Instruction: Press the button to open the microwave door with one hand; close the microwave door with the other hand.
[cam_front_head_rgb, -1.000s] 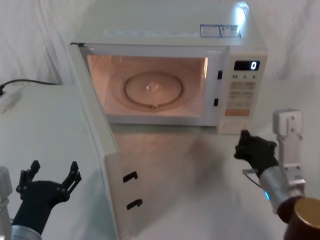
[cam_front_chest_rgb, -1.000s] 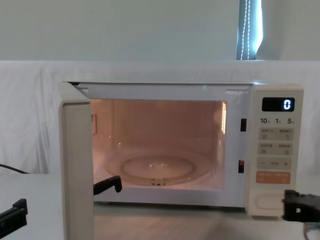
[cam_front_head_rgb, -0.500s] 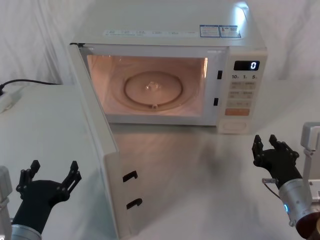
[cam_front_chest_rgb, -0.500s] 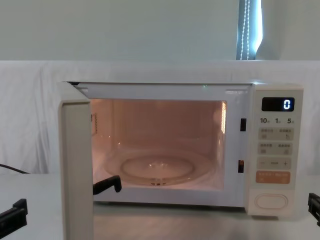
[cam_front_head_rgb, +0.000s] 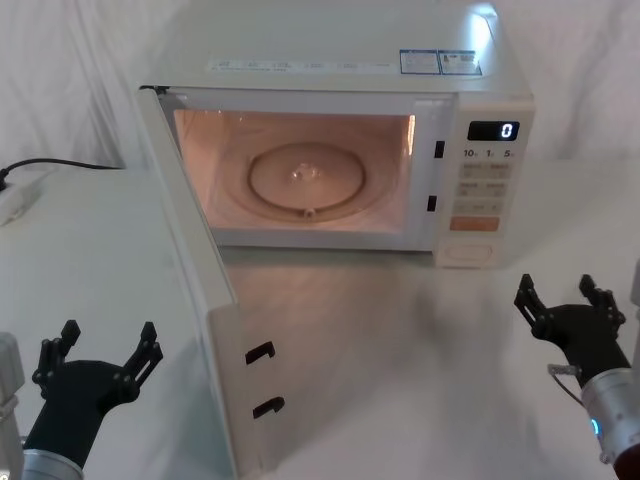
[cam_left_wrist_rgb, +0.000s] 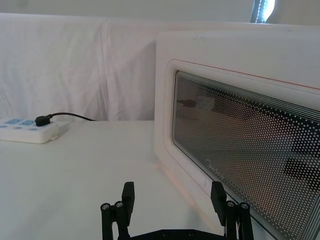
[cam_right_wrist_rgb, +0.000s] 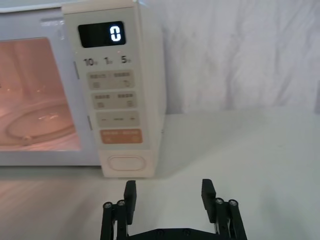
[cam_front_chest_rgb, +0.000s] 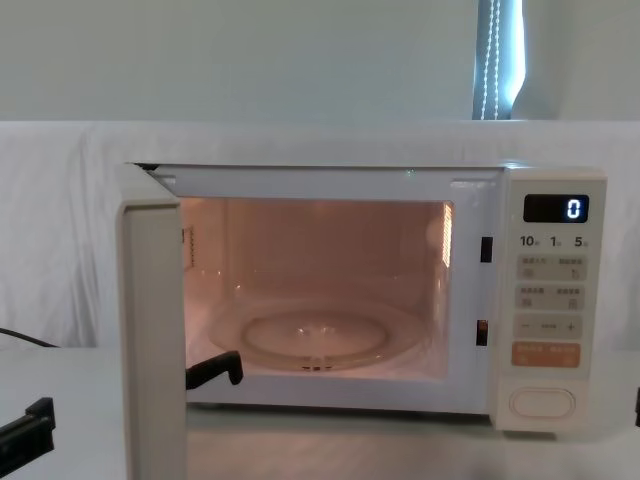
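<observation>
Both end effectors hover spread wide and empty over the tabletop: the left end effector outside the swung-out microwave door, the right end effector short of the button on the lit microwave.

White cloth drapes the backdrop; pale wall above.

Left tool low at near left, black fingers spread wide, pointing forward, holding nothing. Right tool low at near right, fingers parted, empty, silver wrist trailing back toward body.
</observation>
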